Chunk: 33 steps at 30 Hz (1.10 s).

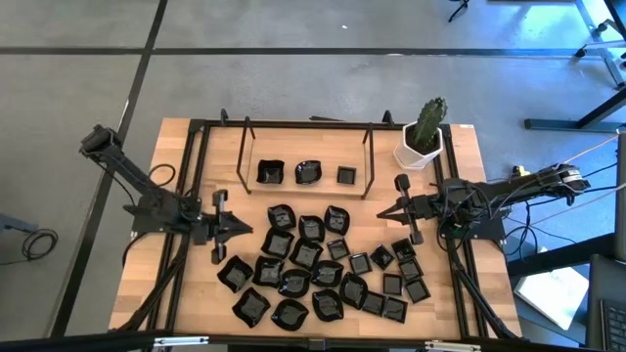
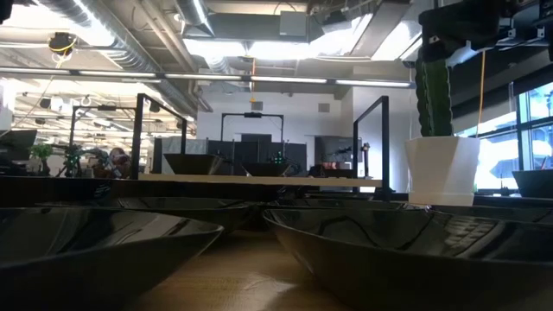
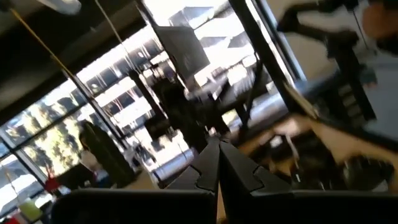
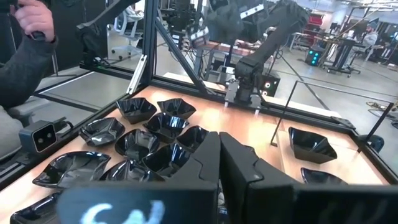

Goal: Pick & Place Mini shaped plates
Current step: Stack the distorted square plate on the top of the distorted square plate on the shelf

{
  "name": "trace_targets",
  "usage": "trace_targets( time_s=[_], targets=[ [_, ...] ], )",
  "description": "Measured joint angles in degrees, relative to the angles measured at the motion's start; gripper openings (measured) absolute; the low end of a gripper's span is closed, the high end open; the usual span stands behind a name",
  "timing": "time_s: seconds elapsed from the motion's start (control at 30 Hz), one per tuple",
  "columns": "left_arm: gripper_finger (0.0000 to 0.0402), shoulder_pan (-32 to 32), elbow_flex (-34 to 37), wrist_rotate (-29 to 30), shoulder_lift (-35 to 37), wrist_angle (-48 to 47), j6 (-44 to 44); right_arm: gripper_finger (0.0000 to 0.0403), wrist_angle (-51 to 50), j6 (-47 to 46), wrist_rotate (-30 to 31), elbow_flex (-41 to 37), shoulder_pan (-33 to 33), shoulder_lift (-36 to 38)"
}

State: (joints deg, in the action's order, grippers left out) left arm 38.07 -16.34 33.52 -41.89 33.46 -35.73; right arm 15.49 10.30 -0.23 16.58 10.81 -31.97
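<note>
Both tools closed and empty, plates waiting

On the desk (image 1: 186,293), the mini shaped plates (image 1: 323,264) lie heaped at 5 o'clock of the left tool (image 1: 245,231) and 7 o'clock of the right tool (image 1: 383,213); the left looks nearer.

High view: overhead, straight down, whole bench (image 1: 460,147) in frame. Low view: bench-top height, level, plates (image 2: 406,250) very close, room behind. Left wrist view: tilted, faces room over closed end effector (image 3: 217,163). Right wrist view: looks across bench toward left arm (image 4: 255,56). Plates (image 4: 155,134) shared with high view.
</note>
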Motion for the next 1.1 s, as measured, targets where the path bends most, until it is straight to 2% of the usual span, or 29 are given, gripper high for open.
trace_targets(
  time_s=[0.17, 0.23, 0.4, 0.5, 0.67, 0.77, 0.93, 1.1],
  targets=[
    [0.0003, -1.43, 0.0, -1.13, -0.55, -5.26, 4.22, 0.0019, -0.35, -0.93, -0.02, 0.0, 0.0, -0.03],
    [0.0002, -2.63, 0.0, -4.76, -1.37, -5.65, 4.76, 0.0023, -0.37, -1.06, -0.01, 0.0, 0.0, -0.14],
    [0.0005, -6.88, 0.0, -18.03, -5.35, -4.57, 4.49, 0.0025, -0.4, -1.92, 0.0, 0.0, 0.0, -0.17],
    [0.0003, -9.86, 0.0, -22.66, -9.01, -0.46, 4.84, 0.0025, -0.51, -2.57, 0.0, 0.0, 0.0, -0.17],
    [0.0003, -15.88, -0.01, -23.28, -17.25, 12.9, 8.14, 0.0025, -0.83, -2.55, 0.0, 0.0, 0.0, -0.17],
    [0.0005, -20.6, -0.16, -27.46, -23.35, 19.31, 10.61, 0.0025, -0.83, -2.38, 0.04, 0.0, 0.0, -0.17],
    [0.0002, -27.72, -4.68, -37.76, -32.61, 20.46, 15.23, 0.0025, -1.02, -2.55, 0.04, 0.0, -0.02, -0.17],
    [0.0007, -30.09, -9.08, -40.58, -38.98, 20.3, 19.67, 0.0025, -1.42, -1.94, 0.07, 0.0, -0.02, -0.17]
  ],
)
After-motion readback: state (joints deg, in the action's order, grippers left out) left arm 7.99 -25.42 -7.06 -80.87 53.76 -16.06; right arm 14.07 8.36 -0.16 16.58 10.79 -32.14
